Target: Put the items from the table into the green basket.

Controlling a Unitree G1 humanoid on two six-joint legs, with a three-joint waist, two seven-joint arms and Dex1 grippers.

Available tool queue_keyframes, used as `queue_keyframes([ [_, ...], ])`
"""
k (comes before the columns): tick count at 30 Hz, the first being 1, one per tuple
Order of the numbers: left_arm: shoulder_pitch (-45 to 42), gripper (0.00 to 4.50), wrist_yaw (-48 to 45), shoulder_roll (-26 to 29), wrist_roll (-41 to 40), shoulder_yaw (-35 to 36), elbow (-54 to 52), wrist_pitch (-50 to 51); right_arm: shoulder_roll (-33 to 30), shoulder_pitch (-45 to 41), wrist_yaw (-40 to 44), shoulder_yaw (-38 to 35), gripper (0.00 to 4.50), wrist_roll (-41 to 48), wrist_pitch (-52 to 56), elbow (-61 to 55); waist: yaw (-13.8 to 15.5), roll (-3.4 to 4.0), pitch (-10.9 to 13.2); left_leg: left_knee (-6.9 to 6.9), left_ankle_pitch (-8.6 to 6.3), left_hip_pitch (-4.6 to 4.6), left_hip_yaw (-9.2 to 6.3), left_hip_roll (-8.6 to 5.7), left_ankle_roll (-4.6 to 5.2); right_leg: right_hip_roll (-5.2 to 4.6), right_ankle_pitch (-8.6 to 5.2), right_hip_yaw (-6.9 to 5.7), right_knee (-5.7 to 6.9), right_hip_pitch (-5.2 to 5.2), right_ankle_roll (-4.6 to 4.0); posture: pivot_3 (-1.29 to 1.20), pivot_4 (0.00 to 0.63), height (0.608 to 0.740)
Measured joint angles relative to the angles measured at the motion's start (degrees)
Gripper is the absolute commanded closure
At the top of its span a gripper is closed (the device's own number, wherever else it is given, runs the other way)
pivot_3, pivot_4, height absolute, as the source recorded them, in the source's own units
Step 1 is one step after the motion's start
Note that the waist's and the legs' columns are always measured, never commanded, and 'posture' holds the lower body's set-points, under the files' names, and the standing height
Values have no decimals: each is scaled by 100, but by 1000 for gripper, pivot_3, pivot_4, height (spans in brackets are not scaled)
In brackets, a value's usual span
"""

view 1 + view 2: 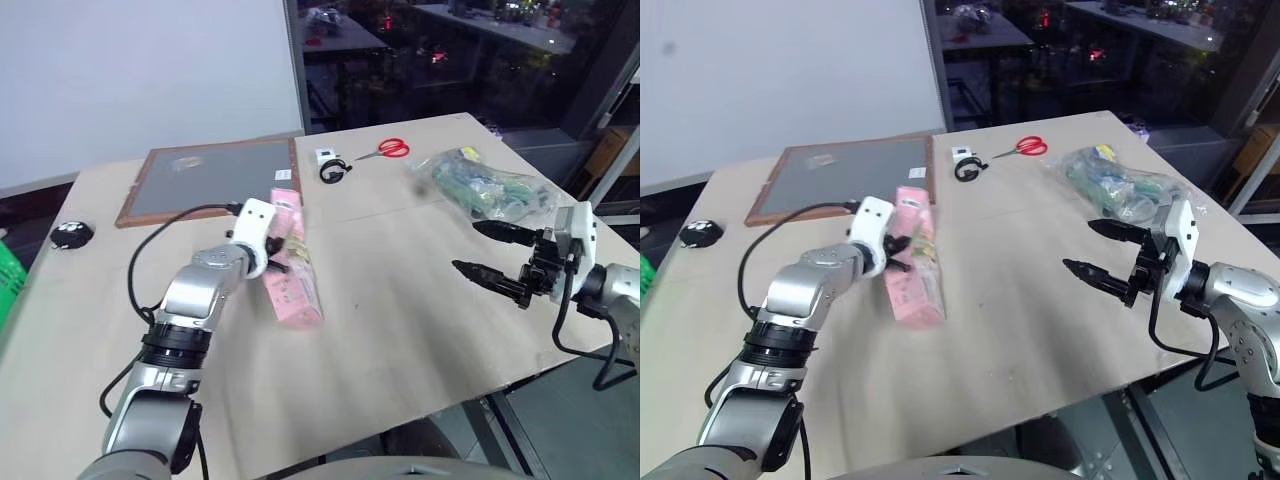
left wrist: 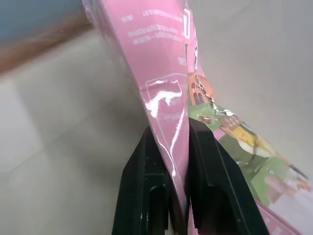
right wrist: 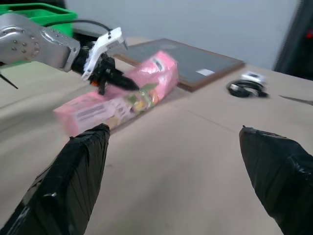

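left gripper (image 1: 284, 262): clamped on long slim pink carton (image 1: 293, 262), mid pale beige table (image 1: 400, 300) | right gripper (image 1: 492, 252): fingers spread wide, empty, near right edge

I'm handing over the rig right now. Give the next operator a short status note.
Left gripper: shut on the pink carton, mid-table.
Right gripper: open, empty, beside the clear bag of goods.
Green basket: off the robot's left side, contents not visible.
Done: carton gripped.
Left: carry the carton to the basket; then probably the bag. Scissors and a framed board sit at the table's far side.
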Motion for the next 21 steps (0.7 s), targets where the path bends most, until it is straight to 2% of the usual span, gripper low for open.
queue_keyframes([
  [3, -370, 4490, 309, 65, 85, 585, 7, -327, 128, -414, 141, 280, 0, -66, -19, 232, 234, 2, 27, 16, 0, -7, -5, -1, 0, 1, 2, -5, 3, -1, -1, 22, 0, 740],
  [4, -479, 4490, 289, 275, 190, 618, 7, -472, 210, -607, 201, 412, 0, -78, -20, 320, 299, -5, 35, 16, 0, -9, -4, -2, 0, 0, 2, -5, 3, -1, -1, 42, 0, 740],
  [7, -678, 4490, -81, 1383, 756, 423, 4, -948, 401, -1115, 382, 676, 0, -104, -52, 582, 478, -7, 51, 11, -1, -17, -3, -5, 0, -3, -1, -3, -3, -8, -1, 68, 0, 740],
  [9, -697, 4490, -194, 1760, 1010, 407, 40, -1079, 461, -1291, 442, 751, 0, -115, -68, 695, 603, -6, 52, 7, -6, -31, -3, -7, 6, -9, 5, -4, -4, -29, -10, 89, 0, 740],
  [10, -643, 4490, -332, 2229, 1267, 324, 178, -1256, 583, -1483, 521, 851, 0, -135, -82, 815, 674, -9, 50, 8, -6, -67, -4, -6, 6, -8, 13, -5, 2, -68, -23, 89, 0, 740],
  [11, -620, 4490, -382, 2407, 1378, 300, 241, -1317, 605, -1528, 546, 882, 0, -142, -91, 840, 713, -8, 50, 9, -5, -93, -5, -6, 6, -8, 14, -5, 6, -95, -24, 110, 0, 740],
  [12, -459, 4490, -474, 2863, 1656, 205, 379, -1523, 672, -1643, 607, 993, 0, -192, -94, 937, 750, -9, 50, 10, -5, -120, -4, -6, 4, -8, 16, -5, 16, -127, -26, 126, 0, 740],
  [14, -250, 4490, -572, 3438, 2039, 157, 665, -1792, 766, -1716, 706, 1072, 0, -255, -131, 1067, 835, -10, 50, 10, -4, -157, -5, -7, 3, -11, 16, -8, 25, -164, -28, 126, 0, 740],
  [16, -82, 4490, -581, 3970, 2368, 159, 965, -2152, 886, -1843, 788, 1168, 0, -310, -165, 1231, 923, -10, 50, 19, 8, -202, -9, -7, -17, -12, 17, -16, 34, -204, -29, 150, 0, 740],
  [21, 246, 4490, -382, 4966, 2986, 243, 1693, -2954, 1238, -2120, 950, 1338, 0, -346, -205, 1329, 1139, -9, 51, 24, -5, -197, -6, -11, 5, -15, 17, -20, 49, -201, -29, 185, 0, 740],
])
